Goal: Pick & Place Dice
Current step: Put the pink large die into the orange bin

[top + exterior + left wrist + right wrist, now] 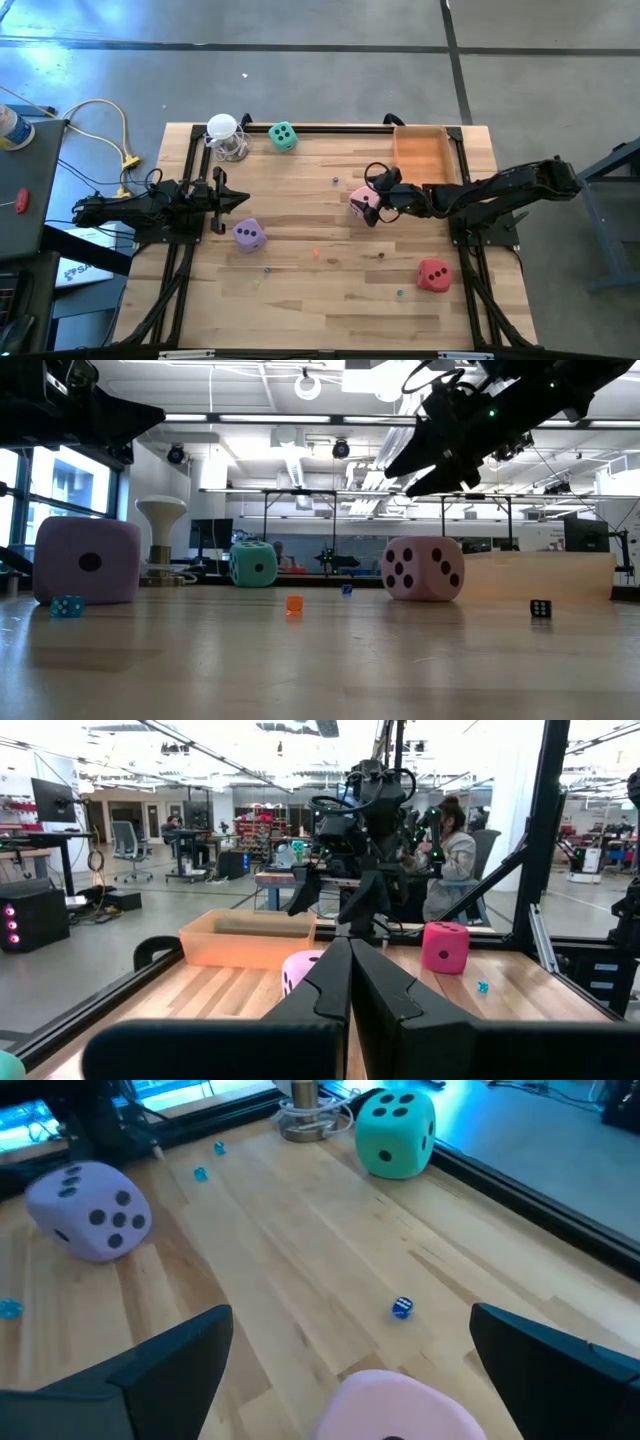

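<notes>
No die is in the orange tray point(420, 150) yet. My right gripper point(368, 196) hangs wide open over the pink die point(362, 205), gripping nothing. Green die point(283, 136) at 11 o'clock, purple die point(248, 235) at 9, red die point(433, 274) at 4. Left gripper point(222, 200) shut, empty.

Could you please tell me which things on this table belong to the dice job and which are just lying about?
Job: pink die, purple die, green die, red die, right gripper open above the pink one.
Lying about: orange tray, white round-topped object, tiny dice.

A robotics lab: workbenches point(300, 880), monitors point(52, 800), ceiling ducts point(290, 460).
</notes>
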`<state>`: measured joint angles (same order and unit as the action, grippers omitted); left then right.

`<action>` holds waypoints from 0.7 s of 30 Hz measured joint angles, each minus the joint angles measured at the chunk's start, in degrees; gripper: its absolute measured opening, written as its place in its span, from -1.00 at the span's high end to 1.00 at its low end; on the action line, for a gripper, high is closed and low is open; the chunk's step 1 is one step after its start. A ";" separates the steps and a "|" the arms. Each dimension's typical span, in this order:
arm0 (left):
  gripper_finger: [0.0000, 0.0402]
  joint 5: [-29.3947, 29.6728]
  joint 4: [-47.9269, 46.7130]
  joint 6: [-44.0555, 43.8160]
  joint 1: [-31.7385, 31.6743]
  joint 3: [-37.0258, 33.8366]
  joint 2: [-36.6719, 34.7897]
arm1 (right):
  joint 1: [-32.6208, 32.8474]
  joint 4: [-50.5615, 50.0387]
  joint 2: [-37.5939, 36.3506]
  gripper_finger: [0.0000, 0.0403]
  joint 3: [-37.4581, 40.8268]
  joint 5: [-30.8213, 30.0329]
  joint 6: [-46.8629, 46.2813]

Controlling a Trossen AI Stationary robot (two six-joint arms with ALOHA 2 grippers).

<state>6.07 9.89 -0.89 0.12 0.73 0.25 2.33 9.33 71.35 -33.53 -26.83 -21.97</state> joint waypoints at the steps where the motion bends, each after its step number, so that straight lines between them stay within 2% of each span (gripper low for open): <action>1: 1.00 0.00 0.00 0.00 0.00 0.00 0.00 | -0.04 -0.07 -0.02 -0.99 -0.01 0.16 -0.58; 6: 1.00 0.00 -0.01 0.00 0.00 0.00 0.00 | -0.07 -3.34 -1.53 -0.99 0.00 -1.94 -6.29; 10: 1.00 -0.01 0.00 0.00 0.00 0.00 0.00 | -0.07 -6.87 -2.27 -0.99 -0.29 -1.02 -10.77; 14: 1.00 -0.01 0.00 0.00 0.00 0.00 0.00 | -0.61 -17.59 -2.36 -0.99 -5.85 3.16 -13.74; 21: 1.00 -0.01 0.00 0.00 0.00 0.00 -0.02 | -0.50 -33.25 0.47 -0.99 -14.21 0.25 -19.96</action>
<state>6.05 9.89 -0.89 0.12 0.73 0.23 1.83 -23.92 71.82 -47.74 -26.59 -41.93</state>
